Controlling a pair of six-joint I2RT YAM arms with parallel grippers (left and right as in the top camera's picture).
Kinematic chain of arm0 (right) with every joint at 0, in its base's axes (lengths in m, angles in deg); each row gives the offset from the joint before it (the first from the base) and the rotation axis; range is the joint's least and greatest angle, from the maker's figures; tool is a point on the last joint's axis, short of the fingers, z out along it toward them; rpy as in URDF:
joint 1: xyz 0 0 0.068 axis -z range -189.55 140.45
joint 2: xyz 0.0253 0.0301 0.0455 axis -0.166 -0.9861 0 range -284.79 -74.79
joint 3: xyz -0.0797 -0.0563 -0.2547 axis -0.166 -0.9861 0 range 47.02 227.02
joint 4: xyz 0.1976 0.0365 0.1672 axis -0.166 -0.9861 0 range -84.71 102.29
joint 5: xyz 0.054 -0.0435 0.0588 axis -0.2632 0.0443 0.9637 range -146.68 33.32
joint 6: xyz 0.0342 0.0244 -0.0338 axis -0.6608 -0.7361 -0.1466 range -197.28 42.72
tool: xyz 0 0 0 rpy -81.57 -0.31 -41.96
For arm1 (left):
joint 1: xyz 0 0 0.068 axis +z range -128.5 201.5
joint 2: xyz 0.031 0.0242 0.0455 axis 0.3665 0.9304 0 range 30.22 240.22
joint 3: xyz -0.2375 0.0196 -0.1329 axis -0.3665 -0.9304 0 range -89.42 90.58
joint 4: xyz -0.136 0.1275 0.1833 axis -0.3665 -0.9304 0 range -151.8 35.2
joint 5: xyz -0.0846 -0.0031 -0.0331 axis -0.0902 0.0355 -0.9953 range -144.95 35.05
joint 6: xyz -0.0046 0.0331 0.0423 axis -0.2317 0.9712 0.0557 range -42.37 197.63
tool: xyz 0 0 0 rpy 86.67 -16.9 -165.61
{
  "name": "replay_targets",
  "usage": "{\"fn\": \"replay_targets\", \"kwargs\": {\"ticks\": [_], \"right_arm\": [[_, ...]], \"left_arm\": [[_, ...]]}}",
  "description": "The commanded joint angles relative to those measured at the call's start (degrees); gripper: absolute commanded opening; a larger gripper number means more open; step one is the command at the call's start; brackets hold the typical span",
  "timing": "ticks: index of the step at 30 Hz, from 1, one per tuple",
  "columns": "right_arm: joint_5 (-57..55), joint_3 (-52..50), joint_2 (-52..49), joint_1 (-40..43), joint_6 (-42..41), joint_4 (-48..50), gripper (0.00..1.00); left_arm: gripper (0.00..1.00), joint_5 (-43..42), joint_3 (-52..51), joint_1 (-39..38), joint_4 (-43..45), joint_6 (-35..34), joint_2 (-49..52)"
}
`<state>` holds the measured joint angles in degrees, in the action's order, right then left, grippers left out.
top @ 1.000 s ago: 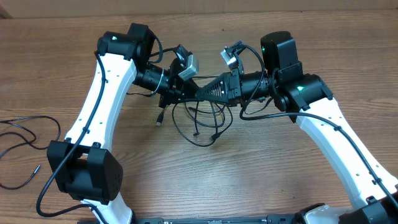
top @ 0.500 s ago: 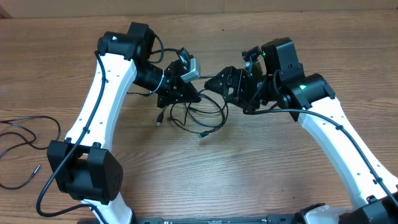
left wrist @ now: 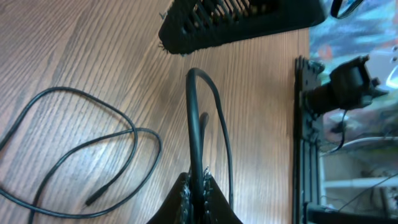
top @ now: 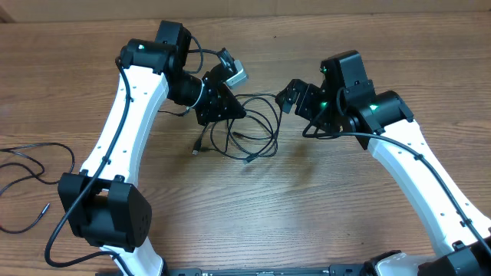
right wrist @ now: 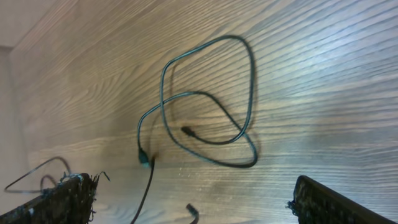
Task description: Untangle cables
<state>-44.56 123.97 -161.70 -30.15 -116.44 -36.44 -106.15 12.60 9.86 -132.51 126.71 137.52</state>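
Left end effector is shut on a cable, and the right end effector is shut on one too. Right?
Not quite. The left end effector is shut on a cable, but the right end effector is open and holds nothing. The right wrist view shows its jaws wide apart above the loose cables.

No writing, label, brand name, number or sign can be read in any of the three views.
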Motion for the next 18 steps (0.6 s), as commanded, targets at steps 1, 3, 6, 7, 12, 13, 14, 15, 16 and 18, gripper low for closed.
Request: {"fn": "replay_targets", "kwargs": {"ticks": [1, 3, 6, 7, 12, 13, 14, 15, 16, 18], "right_arm": [[-3.6, 0.9, 0.1, 0.4, 0.2, 0.2, 1.0], [-3.5, 0.9, 0.1, 0.4, 0.2, 0.2, 1.0], [-3.5, 0.9, 0.1, 0.4, 0.2, 0.2, 1.0], [-3.5, 0.9, 0.1, 0.4, 0.2, 0.2, 1.0], [-3.5, 0.9, 0.1, 0.4, 0.2, 0.2, 1.0], [-3.5, 0.9, 0.1, 0.4, 0.2, 0.2, 1.0], [-3.5, 0.9, 0.1, 0.4, 0.2, 0.2, 1.0], [-3.5, 0.9, 0.1, 0.4, 0.2, 0.2, 1.0], [-3.5, 0.9, 0.1, 0.4, 0.2, 0.2, 1.0], [-3.5, 0.9, 0.1, 0.4, 0.2, 0.2, 1.0]], "left_arm": [[0.04, -4.3, 0.4, -0.3, 0.9, -6.5, 0.4], [0.05, -4.1, 0.4, -0.3, 2.3, -10.0, 0.4], [0.04, -4.1, 0.5, 0.0, 5.6, -17.2, 0.4], [0.04, -4.0, 0.5, 0.2, 6.8, -19.4, 0.4], [0.04, -3.8, 0.5, 2.7, 16.4, -36.0, 0.4], [0.04, -3.8, 0.5, 3.2, 17.9, -38.4, 0.4], [0.04, -3.8, 0.6, 3.7, 19.3, -40.6, 0.4], [0.04, -3.8, 0.8, 4.5, 21.4, -43.4, 0.4], [0.04, -3.8, 1.0, 5.0, 22.6, -45.1, 0.4], [0.04, -3.8, 1.7, 6.1, 25.2, -48.9, 0.4]]}}
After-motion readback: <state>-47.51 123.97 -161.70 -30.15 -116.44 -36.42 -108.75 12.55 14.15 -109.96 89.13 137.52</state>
